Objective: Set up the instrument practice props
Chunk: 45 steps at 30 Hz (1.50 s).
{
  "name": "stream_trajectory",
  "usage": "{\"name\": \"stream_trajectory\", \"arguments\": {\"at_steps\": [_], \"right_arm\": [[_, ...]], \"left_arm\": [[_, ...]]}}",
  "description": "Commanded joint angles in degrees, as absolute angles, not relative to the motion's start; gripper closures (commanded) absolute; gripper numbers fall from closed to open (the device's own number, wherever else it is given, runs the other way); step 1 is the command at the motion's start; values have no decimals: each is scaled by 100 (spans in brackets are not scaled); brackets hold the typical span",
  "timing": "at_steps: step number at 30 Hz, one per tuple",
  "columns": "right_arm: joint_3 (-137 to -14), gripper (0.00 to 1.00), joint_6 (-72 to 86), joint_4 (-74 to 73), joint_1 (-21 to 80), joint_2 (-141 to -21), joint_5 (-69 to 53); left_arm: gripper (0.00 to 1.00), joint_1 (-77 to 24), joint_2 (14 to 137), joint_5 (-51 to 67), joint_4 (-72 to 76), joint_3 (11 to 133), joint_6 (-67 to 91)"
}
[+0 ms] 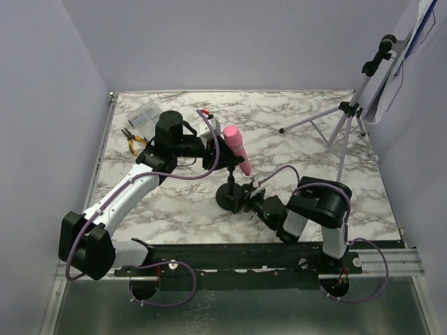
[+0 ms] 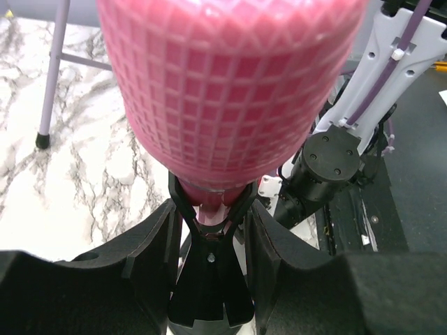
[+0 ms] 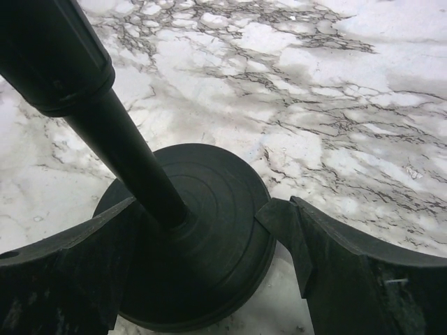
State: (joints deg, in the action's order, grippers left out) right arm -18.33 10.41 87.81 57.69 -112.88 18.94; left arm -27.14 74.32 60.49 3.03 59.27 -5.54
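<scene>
Microphone count is one: the pink microphone (image 1: 236,148) sits tilted in the clip of the single black mic stand (image 1: 229,197), mid-bench (image 1: 314,160). My left fingers (image 2: 147,265) flank that clip narrowly; whether they grip it I cannot tell. My right fingers (image 3: 335,272) straddle the stand's round base. One lavender music stand (image 1: 346,110) stands far right.

Microphone (image 1: 236,148) held atop mic stand (image 1: 230,198) at table (image 1: 314,150) centre, music stand (image 1: 347,112) at back right with pages (image 1: 421,24) on it, pliers (image 1: 133,142) back left, box (image 1: 144,115) just behind them
</scene>
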Motion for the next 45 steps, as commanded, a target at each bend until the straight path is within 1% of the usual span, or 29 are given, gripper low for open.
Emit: {"name": "stream_trajectory", "arguments": {"at_steps": [1, 2, 4, 10, 12, 15, 18, 23, 25, 26, 28, 31, 33, 34, 37, 39, 42, 44, 45], "right_arm": [[-1639, 11, 876, 9483, 5810, -11014, 1651], [-1656, 10, 856, 9467, 5811, -10968, 1587], [-1712, 9, 812, 9445, 5805, -10925, 1422], [-1829, 9, 753, 9792, 5810, -11248, 1320], [-1798, 9, 768, 10101, 5811, -11358, 1411], [-1872, 15, 711, 10169, 5810, -11390, 1668], [-2052, 26, 439, 10206, 5814, -11522, 1782], [-2281, 36, 273, 10195, 5810, -11634, 1704], [-2352, 46, 281, 10179, 5810, -11701, 1723], [-2375, 49, 282, 10190, 5810, -11743, 1752], [-2457, 49, 232, 10195, 5810, -11819, 1783], [-2565, 37, 148, 10195, 5810, -11906, 1871], [-2649, 35, 75, 10200, 5810, -11939, 1947], [-2706, 36, 53, 10183, 5810, -11965, 1977], [-2889, 52, 52, 10103, 5810, -12072, 2177], [-2986, 60, -137, 10197, 5810, -12199, 2503], [-3206, 79, -325, 10191, 5801, -12384, 3205], [-3285, 86, -412, 10190, 5731, -12420, 3597], [-3287, 88, -413, 10182, 5649, -12409, 3693]], "left_arm": [[48, -2747, 6806, 6008, 1389, 5862, -562], [38, -2751, 6774, 5941, 1389, 5839, -558], [29, -2751, 6705, 5919, 1393, 5805, -524], [10, -2746, 6530, 5994, 1373, 5786, -412], [8, -2748, 6376, 5958, 1362, 5713, -482], [7, -2751, 6089, 5716, 1362, 5577, -600], [7, -2758, 5882, 5260, 1363, 5474, -722], [7, -2760, 5579, 4475, 1488, 5290, -878], [7, -2758, 5429, 4224, 1652, 5177, -879], [7, -2760, 5371, 4108, 1756, 5116, -875], [7, -2755, 5253, 3808, 1925, 5016, -835], [7, -2758, 5097, 3318, 2123, 4895, -817], [7, -2760, 5033, 2912, 2258, 4816, -780], [7, -2760, 5013, 2704, 2310, 4782, -753], [7, -2759, 4951, 2132, 2513, 4670, -665], [7, -2757, 4914, 1919, 2606, 4611, -616], [7, -2760, 4880, 1768, 2675, 4572, -585], [7, -2759, 4874, 1727, 2715, 4559, -541], [7, -2759, 4882, 1725, 2728, 4549, -524]]}}
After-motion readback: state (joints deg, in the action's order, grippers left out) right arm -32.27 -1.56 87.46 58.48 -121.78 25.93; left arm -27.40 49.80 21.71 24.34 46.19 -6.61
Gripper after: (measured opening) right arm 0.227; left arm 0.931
